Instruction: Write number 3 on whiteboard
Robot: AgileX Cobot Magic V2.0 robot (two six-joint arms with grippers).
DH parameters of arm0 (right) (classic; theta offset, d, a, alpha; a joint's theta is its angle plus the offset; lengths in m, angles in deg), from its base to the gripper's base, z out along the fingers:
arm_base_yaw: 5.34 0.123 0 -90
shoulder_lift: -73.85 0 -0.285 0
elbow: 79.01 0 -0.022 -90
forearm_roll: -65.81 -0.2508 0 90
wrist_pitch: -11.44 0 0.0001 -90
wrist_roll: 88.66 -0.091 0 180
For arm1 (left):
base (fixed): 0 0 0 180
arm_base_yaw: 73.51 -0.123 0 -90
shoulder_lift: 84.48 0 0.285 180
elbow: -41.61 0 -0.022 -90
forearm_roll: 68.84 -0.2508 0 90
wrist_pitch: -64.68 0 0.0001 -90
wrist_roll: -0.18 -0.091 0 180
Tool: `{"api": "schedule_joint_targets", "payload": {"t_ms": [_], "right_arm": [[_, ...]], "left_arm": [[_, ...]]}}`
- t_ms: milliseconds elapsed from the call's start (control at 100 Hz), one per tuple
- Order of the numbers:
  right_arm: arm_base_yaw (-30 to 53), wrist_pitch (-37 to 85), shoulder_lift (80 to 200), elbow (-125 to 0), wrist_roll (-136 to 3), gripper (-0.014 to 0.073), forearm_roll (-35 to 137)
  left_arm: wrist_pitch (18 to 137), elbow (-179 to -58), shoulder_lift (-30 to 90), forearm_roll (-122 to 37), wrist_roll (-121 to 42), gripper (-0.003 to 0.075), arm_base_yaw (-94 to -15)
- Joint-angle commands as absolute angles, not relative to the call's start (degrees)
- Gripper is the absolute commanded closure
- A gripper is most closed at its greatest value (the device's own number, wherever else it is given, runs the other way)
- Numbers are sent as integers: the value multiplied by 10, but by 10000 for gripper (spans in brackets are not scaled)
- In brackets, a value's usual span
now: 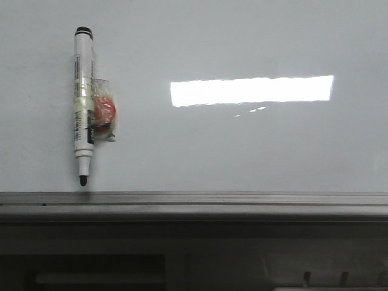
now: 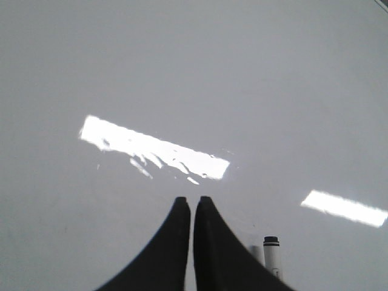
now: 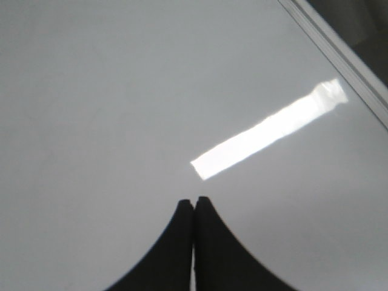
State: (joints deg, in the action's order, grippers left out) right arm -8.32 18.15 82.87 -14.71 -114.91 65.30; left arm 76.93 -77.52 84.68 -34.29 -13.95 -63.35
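Front view gives me the whiteboard (image 1: 254, 145) filling most of the picture, pale and glossy, with a bright rectangular glare (image 1: 251, 91) across its middle and a grey frame edge (image 1: 194, 199) along the near side. A marker (image 1: 83, 103) lies on the board, black cap away from me and dark tip close to the frame, with a red lump under clear tape (image 1: 104, 111) stuck to its barrel. I see no arm in this view, and no drawn stroke anywhere on the board: the number 3 is not written.

On the left wrist camera, the left gripper (image 2: 193, 203) hangs over the bare board, its jaws pressed almost together with only a hairline slit between them, holding nothing. The marker's capped end (image 2: 271, 254) shows just beside one jaw, apart from it. Two glare patches lie out past the tips.

On the right wrist camera, the right gripper (image 3: 194, 203) has its jaws drawn together the same way, empty, over plain board. A glare strip (image 3: 267, 130) runs diagonally beyond the tips, towards the frame edge (image 3: 339, 54) at the far corner.
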Motion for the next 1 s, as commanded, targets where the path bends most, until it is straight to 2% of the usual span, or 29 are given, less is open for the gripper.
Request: {"api": "schedule_joint_targets", "payload": {"t_ms": [0, 70, 170, 240, 290, 430, 520, 740, 990], "right_arm": [[-64, 183, 874, -217, -1147, 573, 688], [-39, 207, 911, -257, -1131, 457, 709], [1, 239, 963, -300, -1093, 273, 712], [28, 263, 996, -320, -1091, 206, 712], [47, 270, 1014, -328, -1091, 186, 712], [94, 249, 1046, -328, -1091, 186, 712], [116, 224, 1056, -328, -1091, 186, 712], [129, 210, 1070, -328, -1091, 186, 712], [129, 210, 1070, -328, -1091, 186, 712]], "left_arm": [[837, -860, 771, -445, -178, 736, -629], [909, -912, 703, -487, -179, 678, -629], [971, -962, 609, -482, -179, 484, -629], [997, -981, 553, -443, -179, 365, -629], [1015, -988, 518, -405, -185, 322, -629], [1064, -991, 438, -245, -311, 311, -606], [1053, -991, 398, -173, -328, 312, -574], [960, -991, 320, -132, -328, 312, -497], [944, -991, 242, -128, -328, 312, -450]]}}
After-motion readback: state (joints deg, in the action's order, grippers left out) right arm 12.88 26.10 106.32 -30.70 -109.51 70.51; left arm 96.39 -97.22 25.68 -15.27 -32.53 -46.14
